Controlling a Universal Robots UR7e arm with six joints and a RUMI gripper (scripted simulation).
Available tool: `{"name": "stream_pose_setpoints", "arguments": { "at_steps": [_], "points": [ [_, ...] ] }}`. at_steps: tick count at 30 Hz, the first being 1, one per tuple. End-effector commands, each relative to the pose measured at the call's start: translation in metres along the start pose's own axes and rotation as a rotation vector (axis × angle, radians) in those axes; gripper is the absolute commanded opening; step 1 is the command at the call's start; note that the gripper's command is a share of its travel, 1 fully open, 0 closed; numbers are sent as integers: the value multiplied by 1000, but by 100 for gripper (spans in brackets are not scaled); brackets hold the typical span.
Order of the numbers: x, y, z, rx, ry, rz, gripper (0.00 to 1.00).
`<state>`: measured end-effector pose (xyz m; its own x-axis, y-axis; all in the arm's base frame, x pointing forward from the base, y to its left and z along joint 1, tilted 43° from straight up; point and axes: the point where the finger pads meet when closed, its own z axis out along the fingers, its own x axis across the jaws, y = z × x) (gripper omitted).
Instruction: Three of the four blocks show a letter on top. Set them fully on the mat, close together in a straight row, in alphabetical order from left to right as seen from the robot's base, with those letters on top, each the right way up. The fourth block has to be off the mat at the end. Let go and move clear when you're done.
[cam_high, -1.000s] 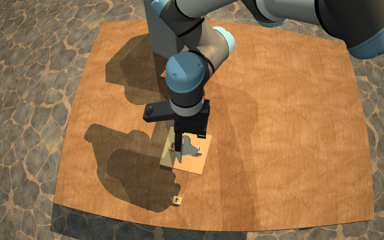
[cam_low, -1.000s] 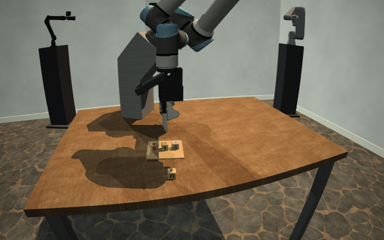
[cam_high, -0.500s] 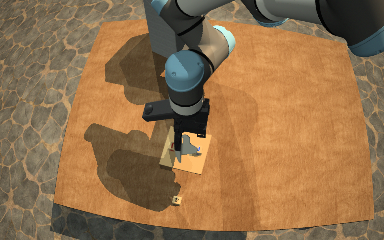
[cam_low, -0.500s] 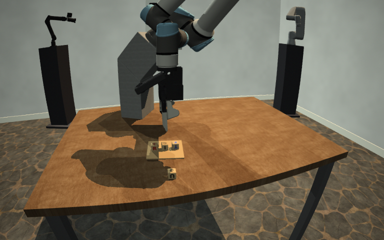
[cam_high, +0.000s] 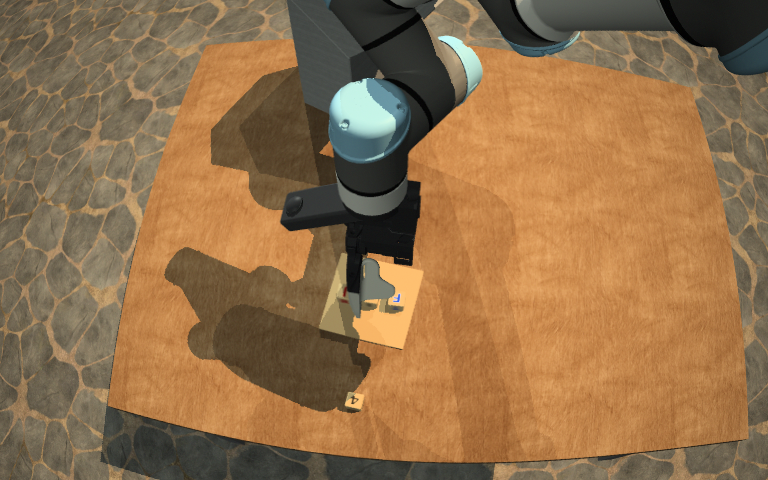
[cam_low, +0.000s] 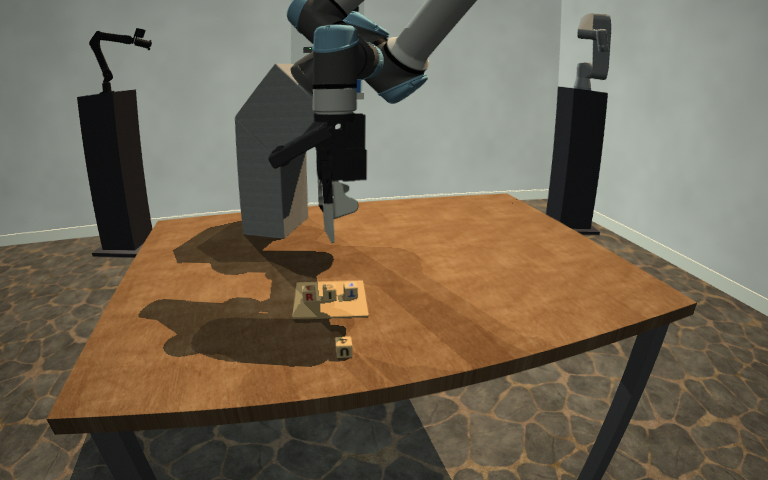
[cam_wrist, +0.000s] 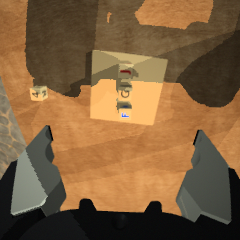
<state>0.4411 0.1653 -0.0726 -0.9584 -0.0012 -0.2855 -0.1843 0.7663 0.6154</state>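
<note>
From my wrist feed, the gripper (cam_wrist: 122, 172) sits nearest, its two grey fingers spread wide apart with nothing between them, hanging high above the table (cam_low: 509, 283). Below and beyond them I see the pale square mat (cam_wrist: 145, 107) with three blocks lined up close together in a straight row on it. The nearest in this view is the block with a blue letter F (cam_wrist: 124, 111), then the middle block marked G (cam_wrist: 124, 92), then the block with a red letter (cam_wrist: 125, 73), which lies in the shaded part of the mat; I cannot read that red letter on top for certain. Off to the side, well apart from the mat, the fourth block (cam_wrist: 38, 93) rests on the bare wood near the table's edge. In the top view it shows a 4 upward (cam_high: 353, 400).
</note>
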Motion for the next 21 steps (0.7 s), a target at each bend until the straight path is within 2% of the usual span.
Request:
{"name": "stream_pose_setpoints", "arguments": {
  "at_steps": [1, 8, 21],
  "points": [
    [1, -1, -22, -2, 6, 0, 100],
    [-2, -1, -44, -1, 4, -3, 100],
    [-1, -1, -51, -2, 5, -1, 100]
  ]
}}
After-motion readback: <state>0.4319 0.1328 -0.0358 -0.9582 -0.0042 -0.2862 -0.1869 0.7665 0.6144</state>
